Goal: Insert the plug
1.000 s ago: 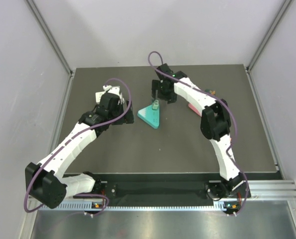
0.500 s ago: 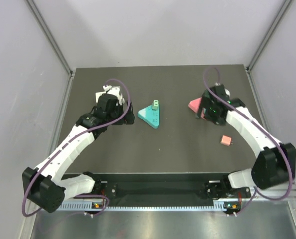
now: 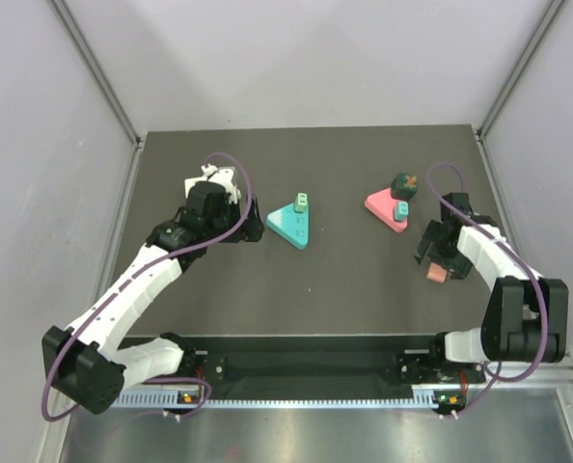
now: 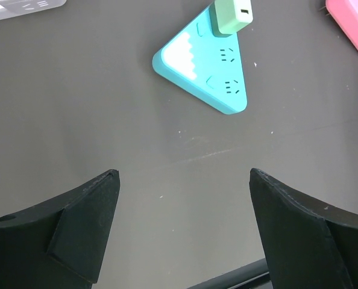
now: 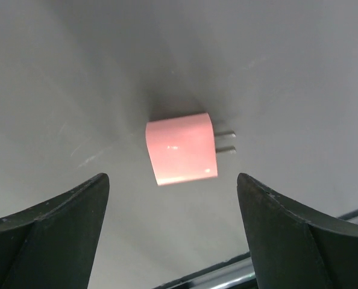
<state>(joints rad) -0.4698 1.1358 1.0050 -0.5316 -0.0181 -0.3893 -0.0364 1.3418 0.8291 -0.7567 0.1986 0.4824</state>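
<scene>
Right wrist view: the pink plug (image 5: 182, 149) lies loose on the table (image 5: 76, 90), between the wide-spread fingers of your right gripper (image 5: 172, 179). Grasping and inserting both remain, likely into the pink socket block (image 3: 383, 209). Your left gripper (image 4: 184, 180) also gapes wide, holding nothing.

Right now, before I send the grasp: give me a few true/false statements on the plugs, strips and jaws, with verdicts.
1. The right gripper has its jaws shut on the pink plug. False: the jaws stand open on either side of it, and the plug lies loose on the table.
2. A green plug sits in the teal strip. True.
3. The pink strip carries nothing. False: a teal plug sits on it.
4. The left gripper has its jaws open with nothing between them. True.
</scene>
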